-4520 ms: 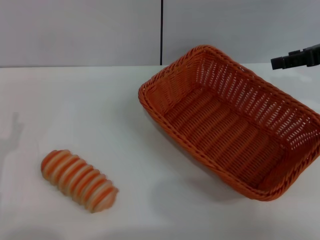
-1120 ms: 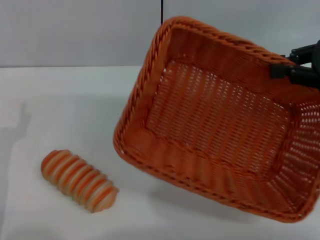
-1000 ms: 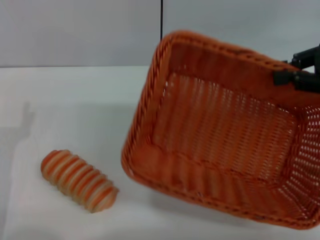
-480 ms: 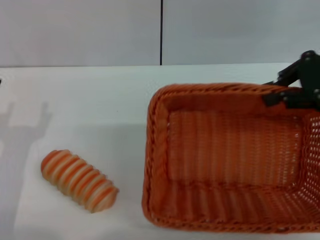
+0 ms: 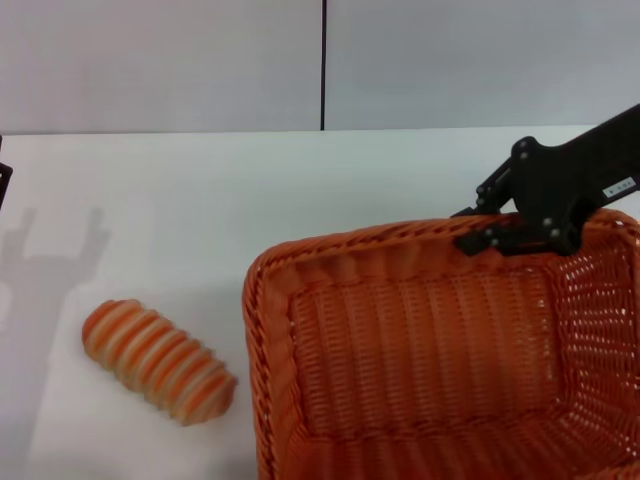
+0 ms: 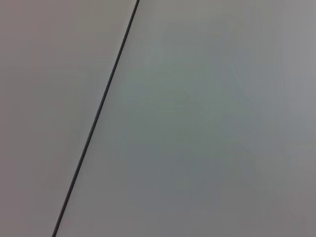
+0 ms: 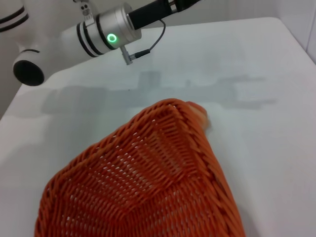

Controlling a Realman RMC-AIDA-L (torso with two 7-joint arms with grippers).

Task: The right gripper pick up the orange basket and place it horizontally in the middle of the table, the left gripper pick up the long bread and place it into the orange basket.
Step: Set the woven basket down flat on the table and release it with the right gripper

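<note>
1. White table (image 5: 200, 180) carries everything; at its far left edge only a black sliver of the left end effector (image 5: 3, 180) shows, so whether it is apart or together cannot be told.
2. Striped orange-and-cream bread (image 5: 158, 361) lies on the table at near left, untouched.
3. Orange basket (image 5: 420, 360) sits right of the bread, opening upward.
4. Right end effector (image 5: 487, 232) is clamped on the basket's far rim.

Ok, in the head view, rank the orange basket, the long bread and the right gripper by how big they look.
1. orange basket, by far the largest, though cut off by the picture's edge.
2 and 3. long bread and right gripper: they look similar, and the gripper shows only partly and sits farther away, so I will not rank them.
</note>
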